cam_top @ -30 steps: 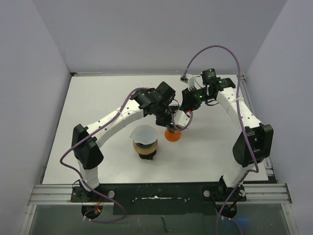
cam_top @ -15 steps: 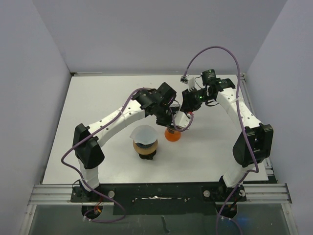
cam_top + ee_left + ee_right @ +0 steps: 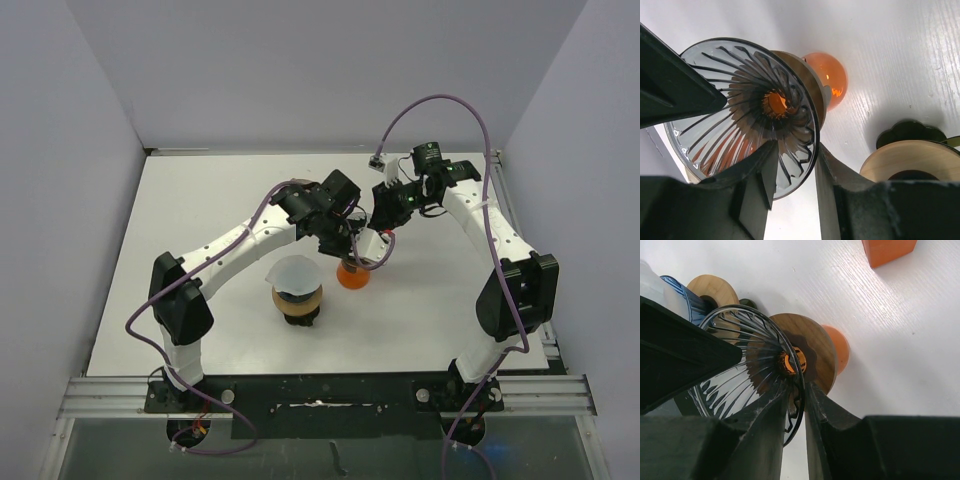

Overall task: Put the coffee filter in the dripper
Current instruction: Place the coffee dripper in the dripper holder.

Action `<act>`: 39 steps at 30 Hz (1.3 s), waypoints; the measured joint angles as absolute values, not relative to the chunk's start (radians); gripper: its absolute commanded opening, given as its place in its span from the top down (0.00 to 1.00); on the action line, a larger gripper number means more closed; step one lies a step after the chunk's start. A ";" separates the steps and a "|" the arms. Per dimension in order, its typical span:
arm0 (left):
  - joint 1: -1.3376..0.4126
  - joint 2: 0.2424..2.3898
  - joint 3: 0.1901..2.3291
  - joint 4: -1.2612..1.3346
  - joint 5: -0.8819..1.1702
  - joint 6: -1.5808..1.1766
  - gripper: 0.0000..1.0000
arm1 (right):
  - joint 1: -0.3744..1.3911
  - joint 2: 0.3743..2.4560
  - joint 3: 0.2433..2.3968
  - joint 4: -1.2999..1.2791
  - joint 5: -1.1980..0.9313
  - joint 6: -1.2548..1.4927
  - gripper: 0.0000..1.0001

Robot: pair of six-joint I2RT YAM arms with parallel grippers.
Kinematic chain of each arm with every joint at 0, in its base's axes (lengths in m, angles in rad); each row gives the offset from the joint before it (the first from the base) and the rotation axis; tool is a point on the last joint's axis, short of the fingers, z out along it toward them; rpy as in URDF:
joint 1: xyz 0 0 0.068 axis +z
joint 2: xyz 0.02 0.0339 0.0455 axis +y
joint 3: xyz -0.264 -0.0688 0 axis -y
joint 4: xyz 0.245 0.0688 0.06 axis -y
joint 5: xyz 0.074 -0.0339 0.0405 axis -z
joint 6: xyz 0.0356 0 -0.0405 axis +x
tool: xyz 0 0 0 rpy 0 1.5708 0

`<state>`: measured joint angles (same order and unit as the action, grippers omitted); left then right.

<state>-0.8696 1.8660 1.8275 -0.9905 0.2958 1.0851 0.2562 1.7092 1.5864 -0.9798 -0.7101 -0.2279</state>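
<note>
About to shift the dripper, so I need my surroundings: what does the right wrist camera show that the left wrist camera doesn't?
Right wrist only: an orange block at the top edge and a white coffee filter at far left. Both: the two grippers at the rim, the glass dripper, its wooden collar, the orange rounded object beyond it, and a second wooden collar.

Dripper (image 3: pixel 740 115) — smoky grey, spiral-ribbed, tan wooden collar (image 3: pixel 809 82), orange object (image 3: pixel 829 80), white table (image 3: pixel 890 45)
</note>
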 measured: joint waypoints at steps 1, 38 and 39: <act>-0.870 1.866 1.827 -0.991 0.295 1.085 0.73 | 0.256 1.709 1.586 -0.979 -0.710 -0.228 0.78; -0.877 1.867 1.830 -0.995 0.305 1.074 0.60 | 0.258 1.687 1.557 -0.958 -0.702 -0.232 0.76; -0.877 1.868 1.831 -0.995 0.305 1.074 0.60 | 0.258 1.687 1.557 -0.959 -0.702 -0.233 0.76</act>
<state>-0.8772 1.8679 1.8305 -0.9947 0.3050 1.0740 0.2577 1.6875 1.5574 -0.9588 -0.7021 -0.2325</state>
